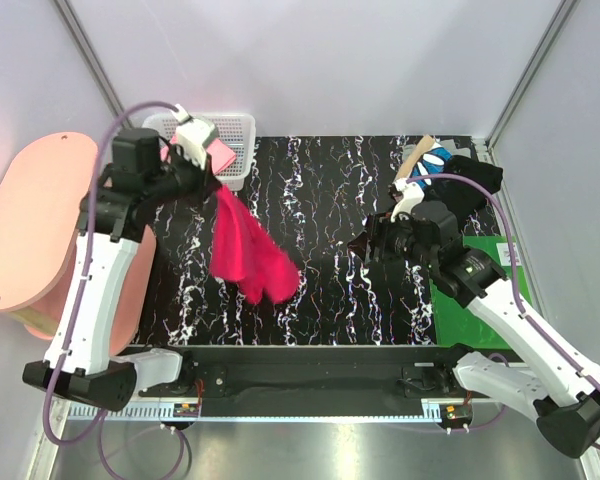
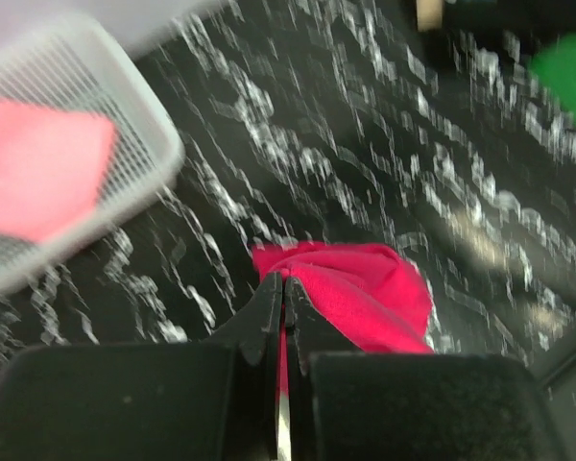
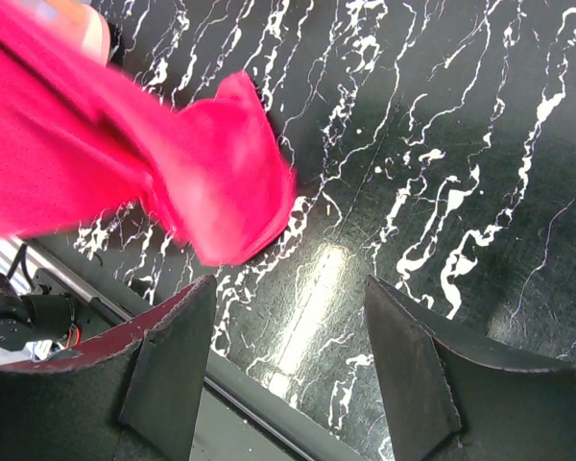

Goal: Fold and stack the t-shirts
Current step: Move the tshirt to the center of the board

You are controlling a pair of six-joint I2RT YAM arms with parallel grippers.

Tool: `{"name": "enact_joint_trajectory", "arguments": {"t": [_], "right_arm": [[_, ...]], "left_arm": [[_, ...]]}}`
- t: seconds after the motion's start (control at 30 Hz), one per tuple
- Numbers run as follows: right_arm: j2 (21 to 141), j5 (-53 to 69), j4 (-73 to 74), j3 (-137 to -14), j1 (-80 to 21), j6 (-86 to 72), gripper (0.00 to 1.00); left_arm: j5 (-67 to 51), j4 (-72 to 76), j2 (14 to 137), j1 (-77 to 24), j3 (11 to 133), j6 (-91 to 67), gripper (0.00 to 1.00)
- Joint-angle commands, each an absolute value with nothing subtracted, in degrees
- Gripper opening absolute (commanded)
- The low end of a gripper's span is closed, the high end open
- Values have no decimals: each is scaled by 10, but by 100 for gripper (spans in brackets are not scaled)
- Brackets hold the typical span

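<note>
My left claw is clamped shut on an edge of the soft crimson-red cloth t-shirt, which hangs limp over the black white-veined worktop. My right claw gapes empty near the dangling end (light, floppy stuff); I'd pinch that low corner.

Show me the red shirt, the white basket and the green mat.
red shirt (image 1: 242, 250): top view, middle of the hanging cloth.
white basket (image 1: 232, 117): top view, its back rim.
green mat (image 1: 450, 318): top view, bare near corner.
</note>
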State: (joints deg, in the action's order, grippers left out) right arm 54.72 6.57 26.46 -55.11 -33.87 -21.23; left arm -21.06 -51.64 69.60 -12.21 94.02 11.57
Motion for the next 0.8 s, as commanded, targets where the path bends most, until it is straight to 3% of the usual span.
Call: {"name": "enact_joint_trajectory", "arguments": {"t": [0.0,0.3,0.57,0.77], "right_arm": [[542,53,272,-579,-344,-210,70],[571,44,276,-577,-343,-214,68],[554,5,276,-570,-344,-207,68],[536,4,274,-558,-344,-209,68]], "left_arm": [[-244,-529,670,-134,866,165,0],[-223,-530,711,-172,934,137,0],[-155,-566,807,-353,1158,136,0],[-134,-571,823,-412,1181,159,0]]}}
